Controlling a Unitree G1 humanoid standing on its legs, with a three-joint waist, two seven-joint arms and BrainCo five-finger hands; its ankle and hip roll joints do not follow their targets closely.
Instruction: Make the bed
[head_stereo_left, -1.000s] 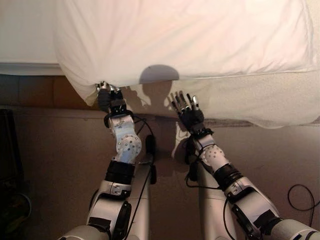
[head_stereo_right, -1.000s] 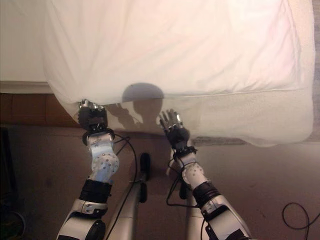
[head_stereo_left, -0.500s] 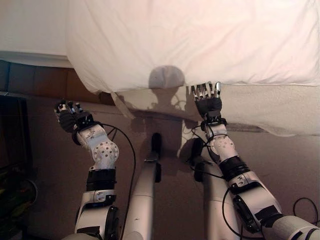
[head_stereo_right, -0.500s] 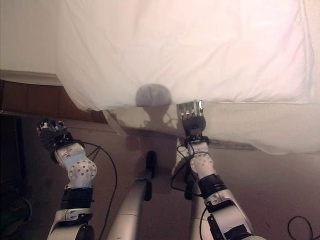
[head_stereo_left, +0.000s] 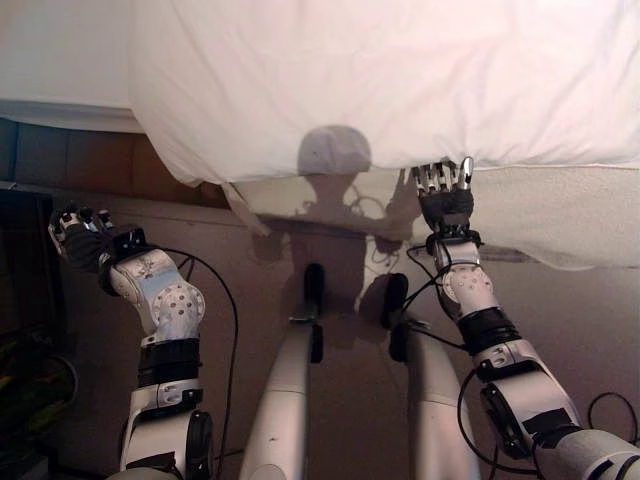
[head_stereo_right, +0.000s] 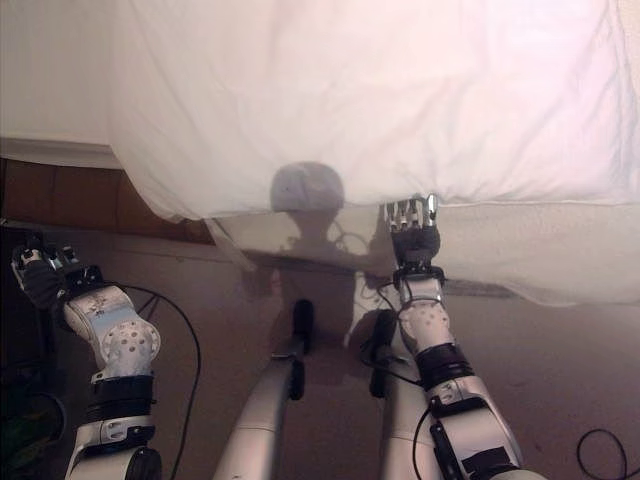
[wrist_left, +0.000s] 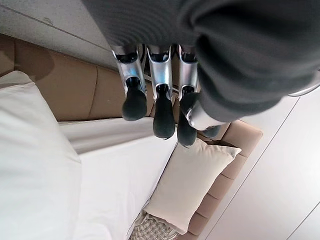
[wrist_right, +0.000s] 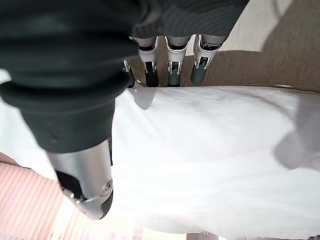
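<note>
A thick white duvet (head_stereo_left: 400, 80) covers the bed, and its near edge hangs over a textured off-white bed cover (head_stereo_left: 560, 215). My right hand (head_stereo_left: 446, 207) is raised to that edge, right of the middle. Its fingers (wrist_right: 170, 70) are straight, with the tips at the duvet's (wrist_right: 210, 150) hem and the thumb apart. My left hand (head_stereo_left: 90, 242) is off to the left over the floor, away from the bed. Its fingers (wrist_left: 162, 100) are relaxed and hold nothing. A cream pillow (wrist_left: 190, 185) lies against a brown padded headboard (wrist_left: 75, 90).
The bed's brown side panel (head_stereo_left: 90, 165) shows below a bare white sheet (head_stereo_left: 55, 50) at the left. A dark piece of furniture (head_stereo_left: 18, 270) stands at the far left, close to my left hand. Brown floor (head_stereo_left: 560, 320) runs along the bed.
My left hand let go of the duvet's corner and swung left, away from the bed. My right hand rose to the duvet's edge. The camera shifted too.
</note>
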